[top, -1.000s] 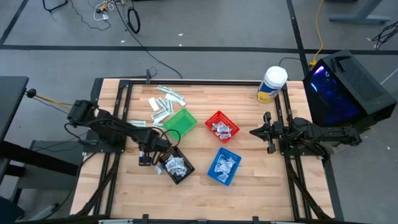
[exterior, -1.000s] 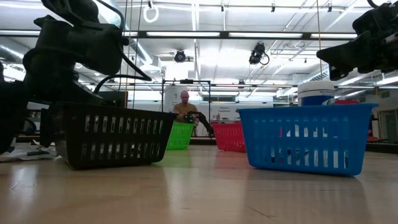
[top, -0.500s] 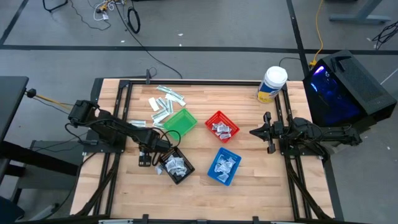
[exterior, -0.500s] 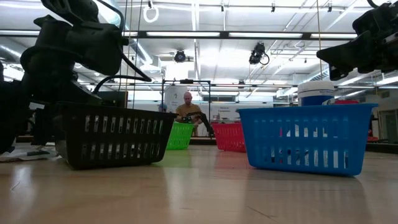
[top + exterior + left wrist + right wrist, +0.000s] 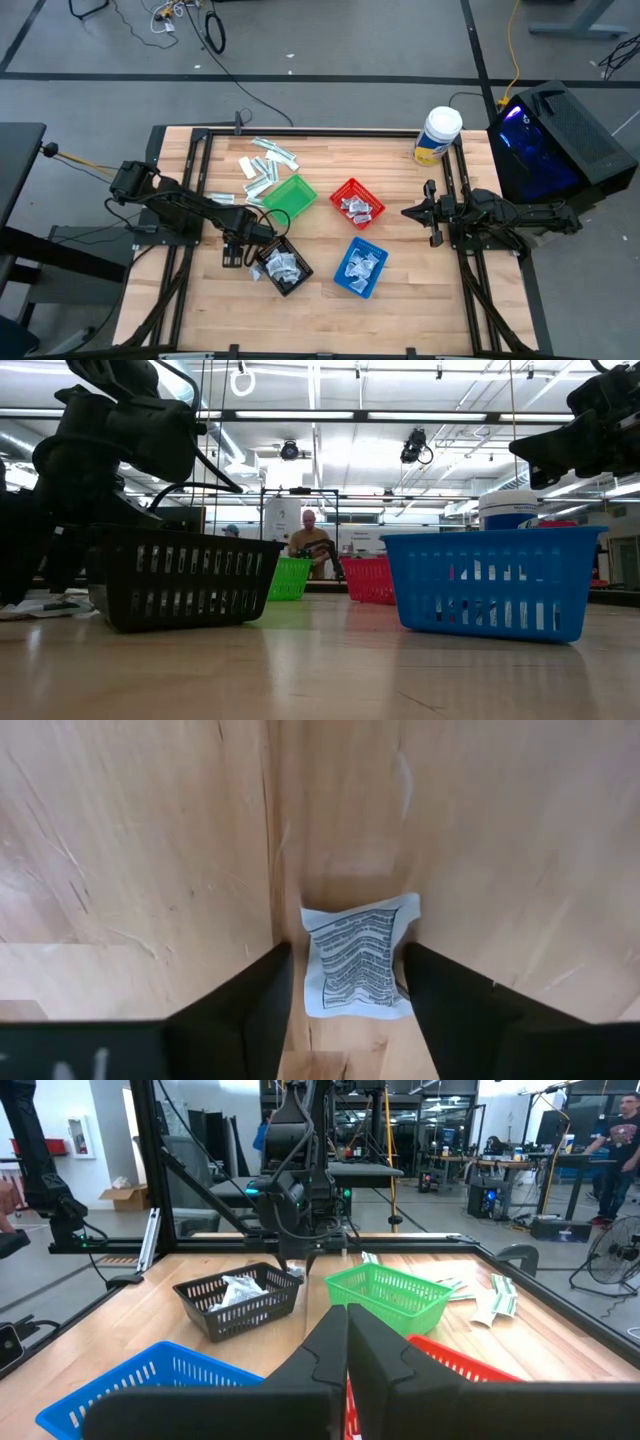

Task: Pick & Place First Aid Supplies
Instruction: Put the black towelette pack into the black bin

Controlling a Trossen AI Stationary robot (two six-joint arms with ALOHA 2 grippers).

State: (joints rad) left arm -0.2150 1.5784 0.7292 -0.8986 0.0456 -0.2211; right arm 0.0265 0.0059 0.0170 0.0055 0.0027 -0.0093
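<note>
Grasp step: left gripper (image 5: 350, 995) straddles 1 white printed sachet (image 5: 357, 960) lying flat on the table (image 5: 130, 840), fingers (image 5: 250, 1005) half-closed, not yet clamping. Next: close, lift toward the black basket (image 5: 283, 266). Right gripper (image 5: 347, 1342) waits clenched, empty.

We see a grey floor (image 5: 350, 50) around the wooden table (image 5: 400, 300), crossed by dark lines and trailing black cables (image 5: 215, 35); a yellow cable (image 5: 512, 45) runs down toward a black case lit blue-purple inside (image 5: 545, 140) beside the table's right edge. Level with the tabletop, we look into a bright workshop with long ceiling light strips (image 5: 330, 415) and hanging fixtures (image 5: 415, 445). A person (image 5: 309, 540) sits far back. Elsewhere we make out desks with equipment (image 5: 500, 1180), a standing person (image 5: 620, 1140) and a cardboard box (image 5: 125, 1195).
</note>
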